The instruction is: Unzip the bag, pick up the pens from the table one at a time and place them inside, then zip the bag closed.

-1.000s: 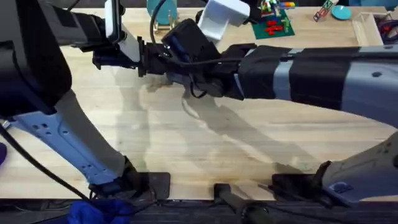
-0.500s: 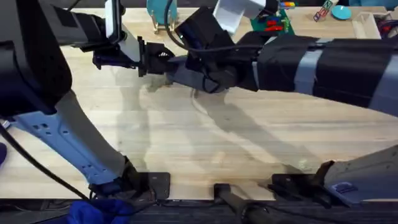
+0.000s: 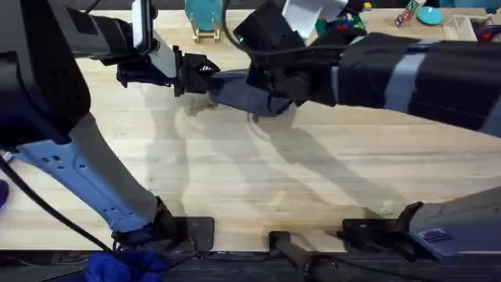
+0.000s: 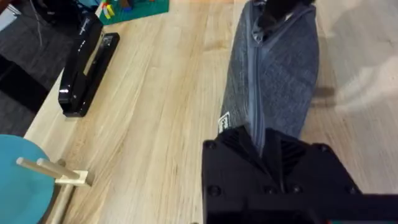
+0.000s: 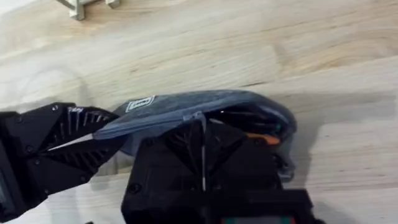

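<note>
One blue-grey pouch [image 3: 239, 92] on the far-centre of the wooden table [image 3: 258, 180], pinched in two places: left gripper [image 4: 264, 146] clamps one end, right gripper [image 5: 202, 140] grips the zipper seam. One orange pen [image 5: 264, 138] glimpsed inside the gap; the green pen can't be made out. One black stapler [image 4: 87, 68] well off.

A pale wooden tabletop [image 3: 235, 180] of joined planks spreads across the scene, evenly lit, with soft shadows across its middle. Along its far edge stand a teal disc on a small wooden stand [image 3: 205, 17], a green mat [image 3: 344, 30] with small coloured pieces, and a black stapler [image 4: 87, 65] near that mat. Past the table's edge lies dark grey floor [image 4: 22, 74].
</note>
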